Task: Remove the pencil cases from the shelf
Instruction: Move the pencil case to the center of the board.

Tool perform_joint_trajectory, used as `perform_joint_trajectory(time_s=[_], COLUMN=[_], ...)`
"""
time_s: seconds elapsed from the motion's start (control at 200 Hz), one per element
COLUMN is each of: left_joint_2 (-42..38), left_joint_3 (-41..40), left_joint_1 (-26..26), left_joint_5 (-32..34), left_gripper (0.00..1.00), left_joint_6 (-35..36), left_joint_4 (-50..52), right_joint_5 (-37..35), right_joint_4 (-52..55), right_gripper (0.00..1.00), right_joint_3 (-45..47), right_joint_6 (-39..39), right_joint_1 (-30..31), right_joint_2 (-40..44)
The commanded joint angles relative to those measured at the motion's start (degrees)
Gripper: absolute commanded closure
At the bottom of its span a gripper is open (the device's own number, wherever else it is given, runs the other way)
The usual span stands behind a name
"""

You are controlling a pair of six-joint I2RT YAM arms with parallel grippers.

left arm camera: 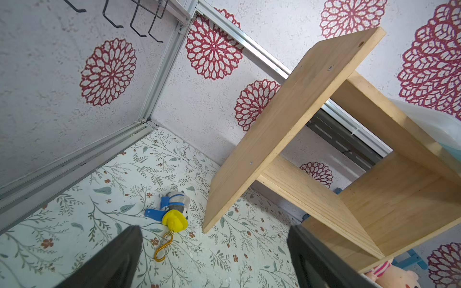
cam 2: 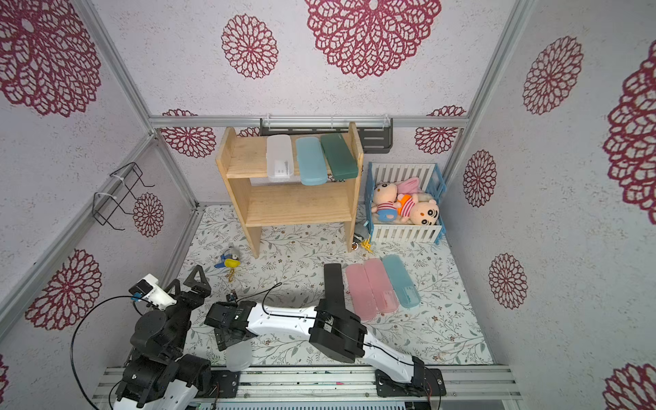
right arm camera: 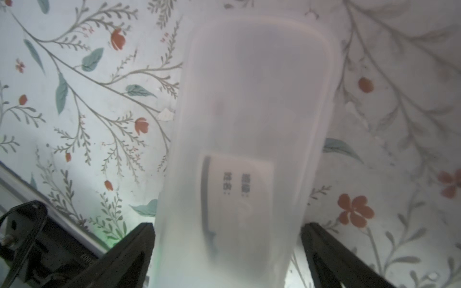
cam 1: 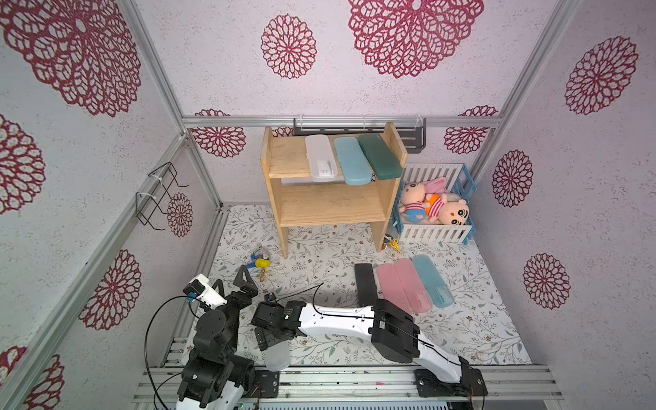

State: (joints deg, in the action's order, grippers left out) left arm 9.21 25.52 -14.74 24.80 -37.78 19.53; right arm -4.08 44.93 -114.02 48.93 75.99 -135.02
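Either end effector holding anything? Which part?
Left end effector: open, empty. Right end effector: jaws wide astride the label end of the frosted white plastic pencil case; case blurred, seemingly loose, not gripped.

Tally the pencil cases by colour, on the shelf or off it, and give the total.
Frosted white plastic pencil cases: 2
Light blue plastic pencil cases: 2
Dark green plastic pencil case: 1
Pink plastic pencil cases: 2
Black plastic pencil case: 1
Total: 8
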Motion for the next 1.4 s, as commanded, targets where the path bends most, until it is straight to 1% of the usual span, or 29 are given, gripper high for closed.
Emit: perform_joint_trajectory(time_s=[0.0,0.1,0.23,0.31,0.415,0.57,0.851,1.061,1.296,1.391], left_joint_2=[-1.48,-2.34,-2.96,-2.98,-3.06,-2.88,-3.98,-4.38,-4.68,-5.27], left_joint_3=[0.86,0.76,0.78,0.68,0.45,0.75,1.04,0.59,0.63,1.01], left_joint_1=[-0.18,-0.18,-0.17,-0.2,-0.2,-0.14,-0.17,-0.15,-0.19,-0.19], left_joint_5=[0.22,0.39,0.69,0.73,0.46,0.3,0.78,0.76,0.87,1.37], left_gripper=[0.03,0.03,0.03,0.03,0.03,0.03,0.03,0.03,0.03,0.03], left_joint_6=[-0.28,-0.37,-0.43,-0.63,-1.13,-1.16,-1.75,-2.03,-2.0,-1.97], left_joint_4=[1.39,1.94,2.36,2.4,2.02,1.99,3.43,3.57,3.93,5.13], right_joint_5=[-0.21,-1.04,-3.04,-4.35,-5.13,-5.27,-5.72,-6.45,-7.46,-7.6], right_joint_4=[0.31,0.71,1.37,3.0,5.34,3.94,6.2,8.02,10.5,10.58], right_gripper=[0.01,0.04,0.13,0.12,0.01,0.01,0.01,0.02,0.1,0.13], right_joint_3=[-0.24,0.17,1.58,1.21,-1.05,-1.19,-5.49,-5.8,-5.61,-4.19], right_joint_6=[1.16,1.31,1.03,0.67,0.52,0.68,0.25,0.58,0.99,0.9], right_joint_1=[-0.14,-0.13,-0.27,-0.48,-0.4,-0.05,0.02,0.06,-0.14,-0.41], right_joint_2=[-0.87,-0.68,0.36,-0.21,-1.63,-1.47,-4.78,-5.71,-7.09,-6.78])
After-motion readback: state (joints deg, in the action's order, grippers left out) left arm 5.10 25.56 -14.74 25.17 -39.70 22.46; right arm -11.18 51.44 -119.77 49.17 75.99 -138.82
